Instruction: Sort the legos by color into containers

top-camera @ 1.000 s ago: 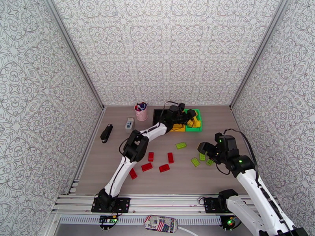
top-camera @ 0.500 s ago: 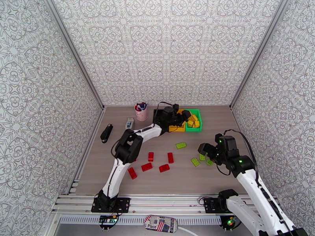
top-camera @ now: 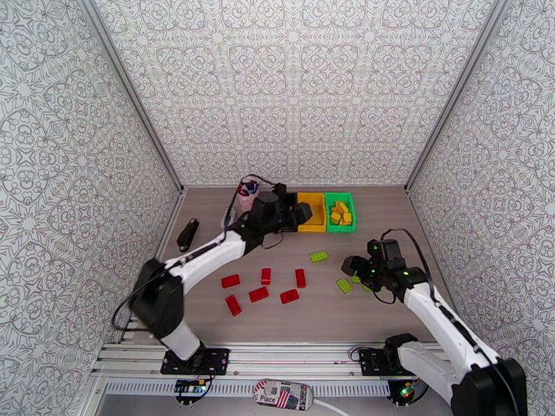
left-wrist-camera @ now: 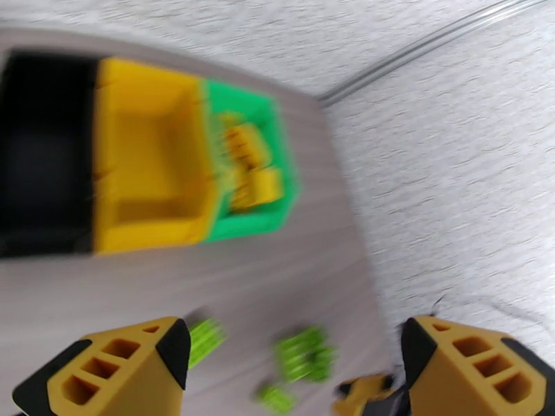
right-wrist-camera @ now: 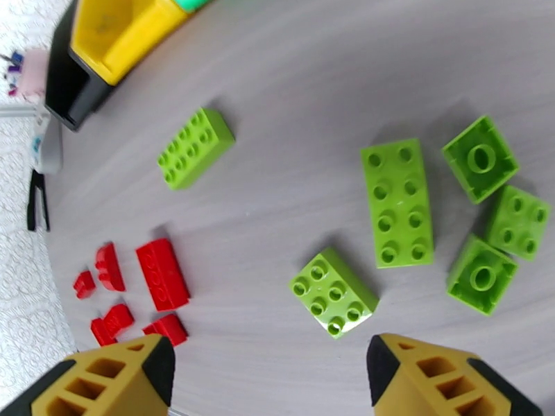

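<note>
At the back of the desk point(top-camera: 388, 223), my left end effector point(top-camera: 300, 213) hovers by the black bin point(left-wrist-camera: 41, 154), fingers spread, gripping nothing. The yellow bin point(top-camera: 311, 229) sits between the black one and the green bin point(top-camera: 340, 229). I see yellow bricks point(top-camera: 340, 211) in the green bin. My right end effector point(right-wrist-camera: 270, 358) is spread too, hanging over the loose green bricks point(right-wrist-camera: 397, 202). Red bricks point(top-camera: 259, 294) are scattered mid-desk, left of the green ones.

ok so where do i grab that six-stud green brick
Grip the six-stud green brick across its two long flat sides, coming straight down from above. It lies flat, studs up, slanted, with bare table on every side, so turn the jaws to match its slant.
</note>
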Robot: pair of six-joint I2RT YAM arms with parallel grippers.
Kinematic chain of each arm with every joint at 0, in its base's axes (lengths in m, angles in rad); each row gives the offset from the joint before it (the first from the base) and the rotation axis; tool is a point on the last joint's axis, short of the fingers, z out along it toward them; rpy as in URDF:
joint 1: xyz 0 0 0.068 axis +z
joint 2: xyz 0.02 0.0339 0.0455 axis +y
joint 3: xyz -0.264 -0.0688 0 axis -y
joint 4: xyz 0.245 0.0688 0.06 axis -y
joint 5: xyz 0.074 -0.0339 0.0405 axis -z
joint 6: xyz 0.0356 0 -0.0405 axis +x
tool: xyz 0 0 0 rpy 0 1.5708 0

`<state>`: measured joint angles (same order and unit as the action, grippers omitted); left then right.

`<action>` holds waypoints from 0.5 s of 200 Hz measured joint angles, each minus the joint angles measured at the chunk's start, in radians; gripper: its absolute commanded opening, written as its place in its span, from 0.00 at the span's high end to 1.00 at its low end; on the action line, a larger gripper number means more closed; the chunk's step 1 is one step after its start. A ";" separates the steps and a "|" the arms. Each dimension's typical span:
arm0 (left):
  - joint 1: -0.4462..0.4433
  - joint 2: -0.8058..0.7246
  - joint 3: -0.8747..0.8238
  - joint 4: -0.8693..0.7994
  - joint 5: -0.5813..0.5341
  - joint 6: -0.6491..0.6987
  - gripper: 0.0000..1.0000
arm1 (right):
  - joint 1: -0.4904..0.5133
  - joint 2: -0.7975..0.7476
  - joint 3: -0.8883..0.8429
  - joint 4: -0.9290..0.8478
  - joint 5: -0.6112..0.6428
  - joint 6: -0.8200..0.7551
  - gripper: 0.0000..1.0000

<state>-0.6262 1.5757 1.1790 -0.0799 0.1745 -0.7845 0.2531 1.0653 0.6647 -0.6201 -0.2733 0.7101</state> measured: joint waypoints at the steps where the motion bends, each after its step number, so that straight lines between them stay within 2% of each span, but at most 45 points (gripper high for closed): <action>1: 0.000 -0.003 -0.004 -0.003 -0.003 0.002 0.14 | 0.002 0.003 0.000 0.001 0.000 0.000 0.23; 49: -0.027 -0.221 -0.277 -0.166 -0.139 0.052 0.08 | 0.093 0.134 -0.004 0.022 0.061 -0.002 0.22; 77: -0.084 -0.357 -0.426 -0.195 -0.208 0.015 0.06 | 0.135 0.215 -0.002 0.022 0.111 -0.003 0.21; 100: -0.098 -0.433 -0.526 -0.196 -0.241 -0.032 0.07 | 0.169 0.294 0.019 0.019 0.149 -0.004 0.20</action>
<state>-0.7242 1.1431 0.6533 -0.2760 -0.0666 -0.8165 0.4217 1.3598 0.6834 -0.6006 -0.1246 0.7063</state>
